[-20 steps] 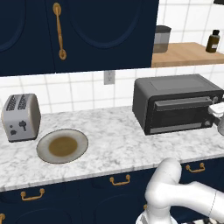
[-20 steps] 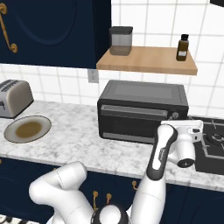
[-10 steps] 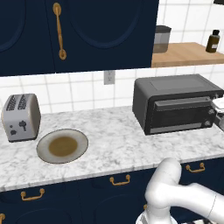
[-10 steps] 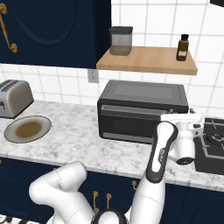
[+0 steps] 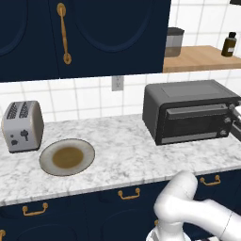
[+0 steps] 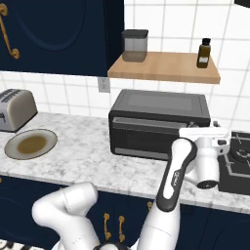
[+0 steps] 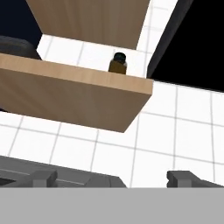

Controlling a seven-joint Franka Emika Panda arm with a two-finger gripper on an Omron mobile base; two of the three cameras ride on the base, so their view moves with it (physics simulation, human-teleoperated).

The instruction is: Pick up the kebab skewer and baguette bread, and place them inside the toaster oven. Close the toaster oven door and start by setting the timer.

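The toaster oven (image 5: 192,112) (image 6: 158,123) stands on the counter against the tiled wall. The toaster oven door (image 5: 194,123) (image 6: 146,139) is shut, and its dark glass shows nothing inside. My gripper (image 6: 204,131) (image 5: 236,121) is at the oven's right end by the knob column, pointing up and back. In the hand view the gripper (image 7: 113,178) is open, with nothing between its fingertips (image 7: 43,177). The kebab skewer and baguette bread are out of view.
A grey plate (image 5: 67,156) (image 6: 30,144) with a brown centre lies left of the oven, beside a silver toaster (image 5: 22,126) (image 6: 17,108). Above the oven a wooden shelf (image 6: 163,66) (image 7: 74,92) holds a brown bottle (image 6: 203,52) (image 7: 118,63) and a canister (image 6: 134,45). A stove (image 6: 237,161) sits at the right.
The hand has risen a little beside the oven's right end, mostly in the earlier half second. The jaws stayed open and nothing else moved.
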